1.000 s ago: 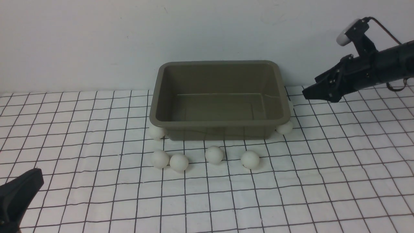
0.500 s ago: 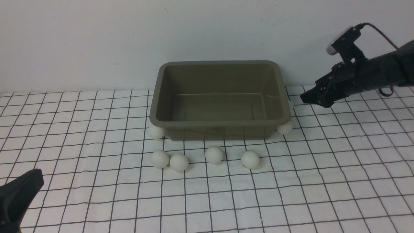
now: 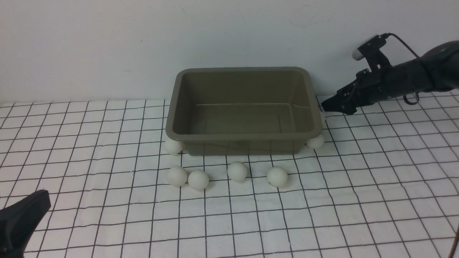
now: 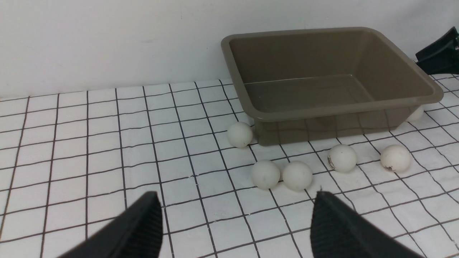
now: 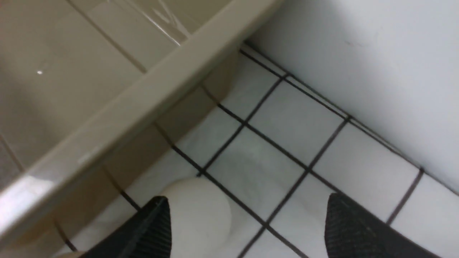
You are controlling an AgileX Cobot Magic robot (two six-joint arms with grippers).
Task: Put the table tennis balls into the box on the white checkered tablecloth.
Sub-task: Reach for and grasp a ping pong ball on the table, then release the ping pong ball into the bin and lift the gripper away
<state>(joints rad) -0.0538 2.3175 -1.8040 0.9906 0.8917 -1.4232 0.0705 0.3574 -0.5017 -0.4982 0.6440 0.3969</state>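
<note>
Swinging my right tool [image 3: 327, 105] leftward and lower, from out on right side in toward right wall of box [image 3: 244, 136]. Tips now arriving close above table tennis ball [image 3: 322, 116] tucked against that wall. My left tool [image 4: 236, 202] holding still.

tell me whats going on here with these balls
A robot is meant to put the balls into the box. The box is empty; every ball in view lies on the cloth around it. The right gripper, open, is low beside the box's right side, close to a ball there. The left gripper, open and empty, sits near the front left.
</note>
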